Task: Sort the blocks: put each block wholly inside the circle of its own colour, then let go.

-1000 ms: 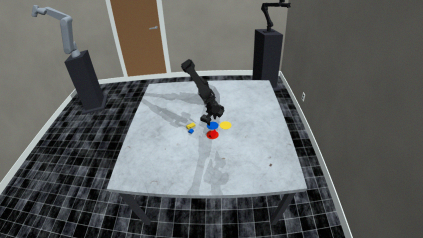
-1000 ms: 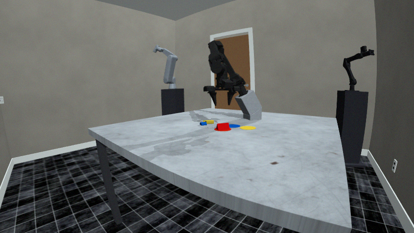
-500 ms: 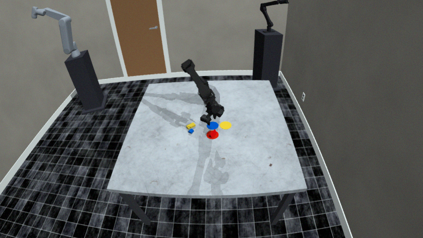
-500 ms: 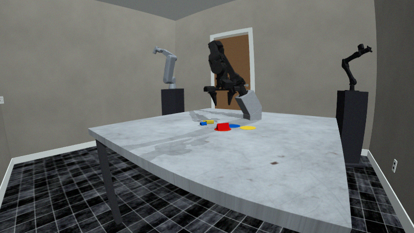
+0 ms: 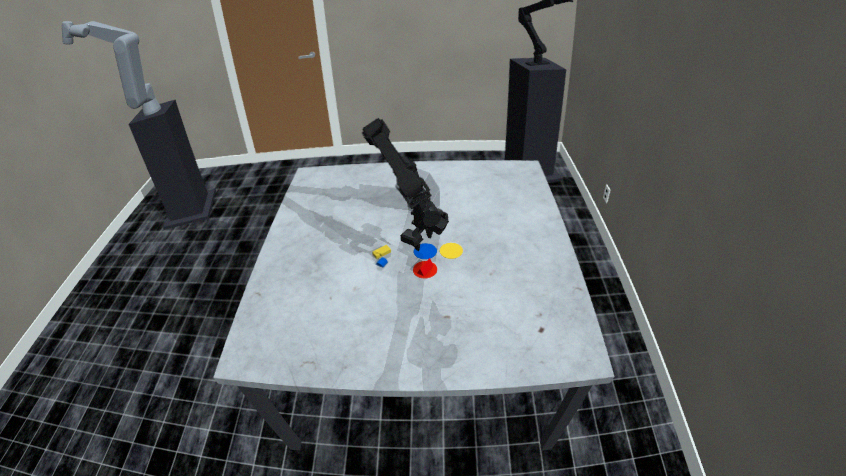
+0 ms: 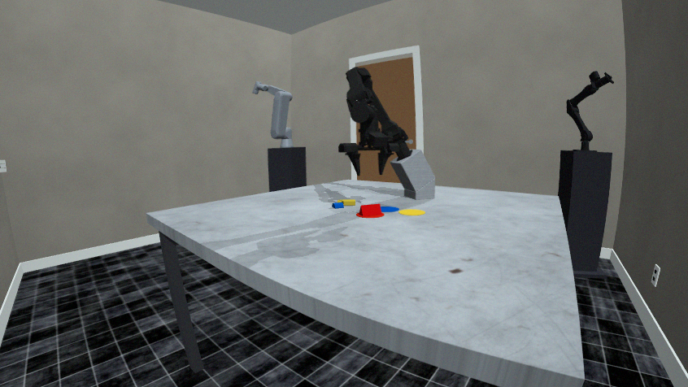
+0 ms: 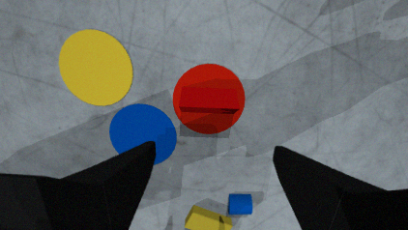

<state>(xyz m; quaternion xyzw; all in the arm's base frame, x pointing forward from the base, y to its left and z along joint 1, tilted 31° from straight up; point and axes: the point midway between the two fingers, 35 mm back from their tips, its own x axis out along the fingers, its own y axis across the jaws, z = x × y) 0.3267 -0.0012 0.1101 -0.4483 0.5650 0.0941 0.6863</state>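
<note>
The red block [image 7: 209, 102] lies inside the red circle; both also show in the top view [image 5: 424, 269] and the exterior view [image 6: 370, 210]. The blue circle [image 7: 142, 131] and the yellow circle [image 7: 96, 67] hold nothing. A small blue block [image 7: 240, 204] and a yellow block [image 7: 207, 218] lie side by side on the table, apart from the circles [image 5: 382, 256]. My gripper [image 7: 215, 150] [image 6: 368, 163] is open and empty, high above the table, over the red circle and its block.
The arm's grey base [image 6: 414, 174] stands on the table behind the circles. Two other arms on dark pedestals [image 5: 171, 159] [image 5: 534, 106] stand on the floor beyond the table.
</note>
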